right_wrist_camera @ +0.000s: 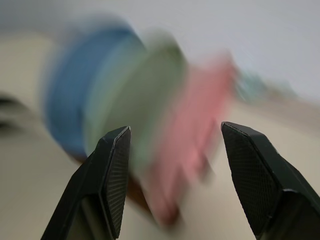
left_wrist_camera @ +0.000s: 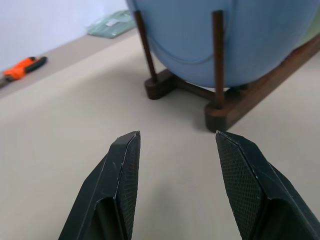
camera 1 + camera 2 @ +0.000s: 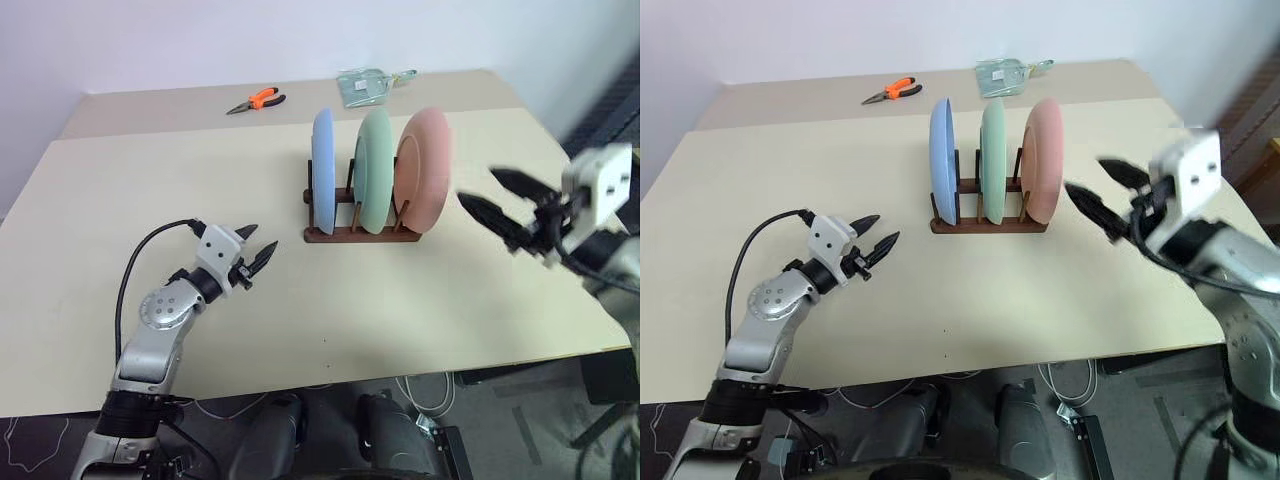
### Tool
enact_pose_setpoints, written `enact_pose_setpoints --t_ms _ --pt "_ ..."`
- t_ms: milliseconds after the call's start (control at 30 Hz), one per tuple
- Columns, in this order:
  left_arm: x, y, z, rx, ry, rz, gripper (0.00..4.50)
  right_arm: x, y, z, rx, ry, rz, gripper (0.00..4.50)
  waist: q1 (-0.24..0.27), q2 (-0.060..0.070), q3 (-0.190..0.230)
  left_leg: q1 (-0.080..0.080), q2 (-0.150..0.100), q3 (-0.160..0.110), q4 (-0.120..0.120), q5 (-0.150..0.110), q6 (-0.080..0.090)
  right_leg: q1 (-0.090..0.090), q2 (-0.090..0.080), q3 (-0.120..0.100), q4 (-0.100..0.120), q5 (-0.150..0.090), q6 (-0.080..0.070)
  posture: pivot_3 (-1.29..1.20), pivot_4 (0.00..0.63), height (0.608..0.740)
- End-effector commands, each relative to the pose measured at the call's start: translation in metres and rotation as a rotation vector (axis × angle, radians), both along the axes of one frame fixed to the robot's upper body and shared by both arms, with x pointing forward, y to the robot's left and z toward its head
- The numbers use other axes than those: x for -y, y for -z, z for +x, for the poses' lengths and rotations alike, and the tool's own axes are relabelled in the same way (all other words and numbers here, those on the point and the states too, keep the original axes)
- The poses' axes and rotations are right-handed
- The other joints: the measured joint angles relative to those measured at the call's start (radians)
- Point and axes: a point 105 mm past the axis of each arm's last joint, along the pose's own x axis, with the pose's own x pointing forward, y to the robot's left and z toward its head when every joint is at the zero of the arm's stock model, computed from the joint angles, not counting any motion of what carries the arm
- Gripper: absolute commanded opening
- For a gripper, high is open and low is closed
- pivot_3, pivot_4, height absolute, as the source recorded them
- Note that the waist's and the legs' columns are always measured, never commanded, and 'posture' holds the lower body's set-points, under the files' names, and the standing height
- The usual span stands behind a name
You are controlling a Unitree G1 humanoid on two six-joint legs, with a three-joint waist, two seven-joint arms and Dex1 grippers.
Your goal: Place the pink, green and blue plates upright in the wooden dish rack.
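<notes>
fingers: left gripper [image 3: 258,252] spread, empty, low over the worktop [image 3: 420,300] beside the rack [image 3: 360,233]; right gripper [image 3: 497,206] spread, empty, just clear of the pink plate [image 3: 422,165]. blue plate [image 3: 322,170], green plate [image 3: 375,168] and pink stand upright between pegs, which prop them on edge. task judged complete.

The three plates were light blue [image 3: 322,170], pale mint green [image 3: 375,168] and salmon pink [image 3: 424,165], all plain. The rack [image 3: 360,234] was dark brown wood, the table [image 3: 150,240] beige, the pliers [image 3: 256,100] orange-handled (black at the grips' ends).
</notes>
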Motion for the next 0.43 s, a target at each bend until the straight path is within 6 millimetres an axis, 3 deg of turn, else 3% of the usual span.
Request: enact_pose_setpoints --t_ms 33,167,433 --pt "0.004 -0.008 0.002 0.042 0.013 0.007 2.45 0.026 0.023 0.012 0.041 0.160 -0.127 2.90 -0.003 0.000 0.000 0.001 0.000 0.001 0.000 0.000 0.000 0.000 0.000 0.001 0.000 0.000 0.000 0.00 0.150 0.720" --pt "0.009 -0.005 0.002 0.039 0.015 0.004 2.45 0.047 0.050 0.031 0.071 0.309 -0.162 2.90 -0.003 0.001 0.000 0.001 0.001 0.002 0.000 0.000 0.000 0.000 0.000 0.001 0.001 0.000 0.000 0.00 0.150 0.720" --pt "0.009 -0.006 0.000 0.061 -0.038 -0.035 2.45 0.041 0.066 0.048 0.075 0.310 -0.061 2.90 0.004 0.001 0.000 0.001 0.000 0.002 0.000 0.000 0.000 0.000 0.001 0.001 0.000 0.001 0.001 0.00 0.150 0.720"
